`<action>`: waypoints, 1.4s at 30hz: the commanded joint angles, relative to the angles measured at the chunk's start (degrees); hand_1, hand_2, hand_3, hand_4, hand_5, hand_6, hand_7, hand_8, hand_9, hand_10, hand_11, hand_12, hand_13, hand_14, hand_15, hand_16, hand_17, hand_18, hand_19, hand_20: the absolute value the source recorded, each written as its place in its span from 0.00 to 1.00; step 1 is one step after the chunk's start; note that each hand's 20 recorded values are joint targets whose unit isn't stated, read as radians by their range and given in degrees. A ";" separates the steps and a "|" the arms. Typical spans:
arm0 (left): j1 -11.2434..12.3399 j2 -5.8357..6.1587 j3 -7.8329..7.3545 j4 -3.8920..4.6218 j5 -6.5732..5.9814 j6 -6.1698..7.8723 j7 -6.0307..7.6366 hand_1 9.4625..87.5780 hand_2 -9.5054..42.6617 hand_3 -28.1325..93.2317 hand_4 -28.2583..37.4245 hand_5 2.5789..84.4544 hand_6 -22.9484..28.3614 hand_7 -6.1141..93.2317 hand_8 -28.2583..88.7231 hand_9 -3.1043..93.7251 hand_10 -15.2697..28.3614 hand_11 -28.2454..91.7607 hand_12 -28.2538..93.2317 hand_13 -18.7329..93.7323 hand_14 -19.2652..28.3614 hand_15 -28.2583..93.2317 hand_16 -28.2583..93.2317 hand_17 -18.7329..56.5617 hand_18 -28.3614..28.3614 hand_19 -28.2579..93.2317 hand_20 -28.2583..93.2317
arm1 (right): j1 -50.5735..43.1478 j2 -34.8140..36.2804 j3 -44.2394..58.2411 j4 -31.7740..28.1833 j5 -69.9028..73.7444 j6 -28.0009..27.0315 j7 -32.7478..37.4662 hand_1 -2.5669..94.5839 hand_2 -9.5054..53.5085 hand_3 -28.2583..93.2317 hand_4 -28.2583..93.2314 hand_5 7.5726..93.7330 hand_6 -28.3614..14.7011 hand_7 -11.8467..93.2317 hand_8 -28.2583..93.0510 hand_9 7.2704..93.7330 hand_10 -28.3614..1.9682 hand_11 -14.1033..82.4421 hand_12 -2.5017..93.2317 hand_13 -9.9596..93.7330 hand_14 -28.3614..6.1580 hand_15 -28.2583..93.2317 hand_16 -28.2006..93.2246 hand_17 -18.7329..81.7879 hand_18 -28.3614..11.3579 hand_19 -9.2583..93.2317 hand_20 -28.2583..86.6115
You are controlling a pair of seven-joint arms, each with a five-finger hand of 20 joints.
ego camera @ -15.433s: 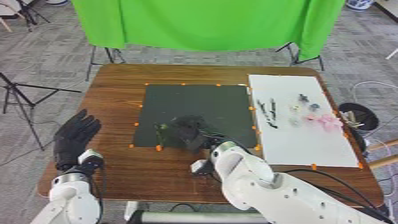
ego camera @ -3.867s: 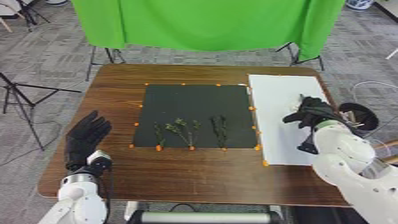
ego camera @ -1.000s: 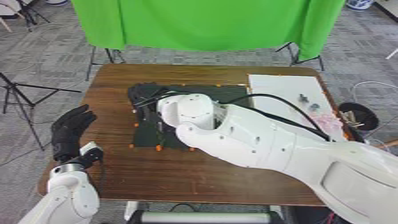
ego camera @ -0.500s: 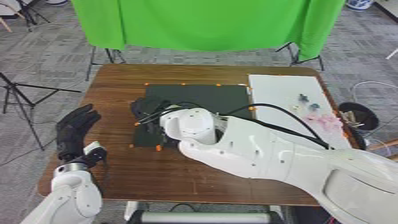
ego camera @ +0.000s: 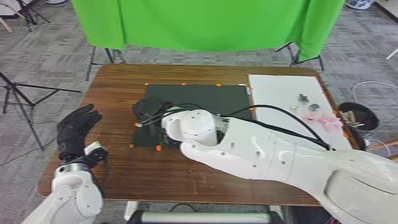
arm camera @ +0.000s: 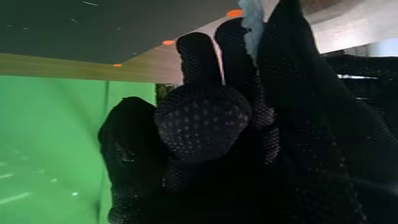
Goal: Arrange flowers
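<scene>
Your right hand (ego camera: 149, 107) has swung from the sheet (ego camera: 289, 145) to the mat's (ego camera: 197, 93) left edge, pinching a pale petal (arm camera: 252, 22); your left hand (ego camera: 75, 131) is relaxed. Pink flower (ego camera: 329, 122) lies on the sheet.

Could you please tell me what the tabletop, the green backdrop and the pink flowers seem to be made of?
The tabletop looks like wood or veneer with a slight sheen, going by its brown streaks. The green backdrop seems to be cloth, largely matte, since it hangs in folds. The pink flowers look soft and pale; fabric, paper or real petals, I can't tell which.
</scene>
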 commanded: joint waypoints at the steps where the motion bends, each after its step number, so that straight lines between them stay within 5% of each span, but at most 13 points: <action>1: 0.33 -0.40 0.04 -0.31 -0.17 -0.59 -0.46 0.41 0.41 0.81 0.26 0.62 0.50 0.28 0.22 0.59 0.66 0.45 0.32 0.58 0.75 0.47 0.20 0.44 0.71 0.41 0.40 | 0.61 0.59 -0.18 0.00 -1.27 -0.17 0.18 0.57 0.00 0.75 0.12 0.74 0.70 0.33 0.29 0.73 0.53 0.28 0.22 0.99 0.79 0.71 0.48 0.84 0.42 1.00 0.71; 29: 1.13 -0.55 -1.03 -0.59 0.52 -1.44 -1.83 0.41 0.40 0.81 0.26 0.62 0.49 0.28 0.22 0.59 0.66 0.45 0.32 0.58 0.75 0.48 0.20 0.44 0.71 0.41 0.40 | 1.99 2.98 0.98 -2.61 0.17 -7.16 1.78 0.53 0.00 0.78 0.12 0.65 0.69 0.32 0.28 0.66 0.54 0.27 0.22 0.96 0.77 0.72 0.47 0.81 0.42 1.00 0.71; 42: 1.08 -0.53 -0.87 -0.75 0.61 -1.35 -1.85 0.41 0.39 0.81 0.26 0.62 0.49 0.28 0.22 0.60 0.66 0.45 0.32 0.58 0.75 0.48 0.20 0.44 0.71 0.41 0.40 | 2.97 3.19 3.58 -3.72 1.69 -9.15 1.46 0.48 0.00 0.82 0.11 0.60 0.69 0.30 0.16 0.62 0.52 0.25 0.22 0.95 0.76 0.72 0.47 0.79 0.40 1.00 0.70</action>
